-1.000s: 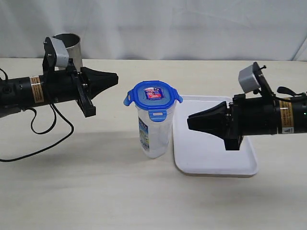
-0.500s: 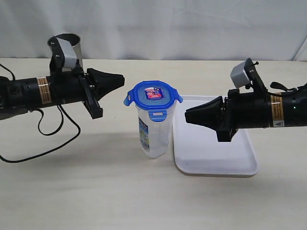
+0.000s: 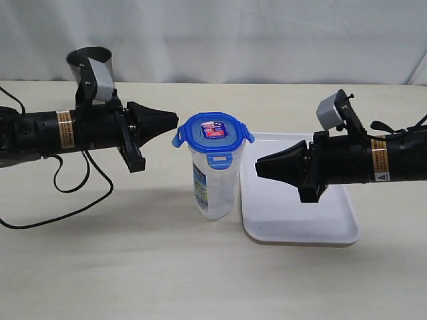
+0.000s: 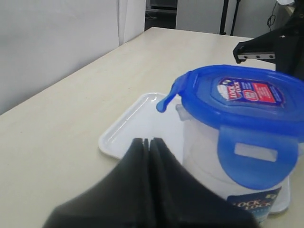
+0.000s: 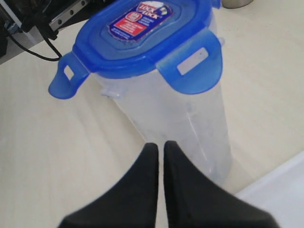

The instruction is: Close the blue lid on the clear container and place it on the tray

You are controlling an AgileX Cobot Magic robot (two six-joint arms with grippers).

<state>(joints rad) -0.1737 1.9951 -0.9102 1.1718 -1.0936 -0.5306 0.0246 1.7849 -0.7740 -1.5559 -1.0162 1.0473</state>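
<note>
The clear container (image 3: 215, 187) stands upright on the table just left of the tray (image 3: 300, 220). The blue lid (image 3: 213, 135) rests on top of it with its flaps sticking outward, seen also as the lid (image 4: 242, 97) and the lid (image 5: 142, 35). My left gripper (image 3: 175, 121) is shut and empty, its tip level with the lid's left flap and a small gap away. My right gripper (image 3: 259, 165) is shut and empty over the tray, pointing at the container's right side below the lid. The container wall (image 5: 180, 118) lies just ahead of the right fingertips (image 5: 160, 145).
A shiny steel cup (image 3: 91, 63) stands at the back left behind the left arm. A black cable (image 3: 73, 200) loops on the table under that arm. The tray's near corner (image 4: 118, 135) shows past the left fingers.
The left gripper has advanced rightward toward the lid's left flap. The right gripper has shifted slightly left and lower toward the container. Container and lid have not moved.
</note>
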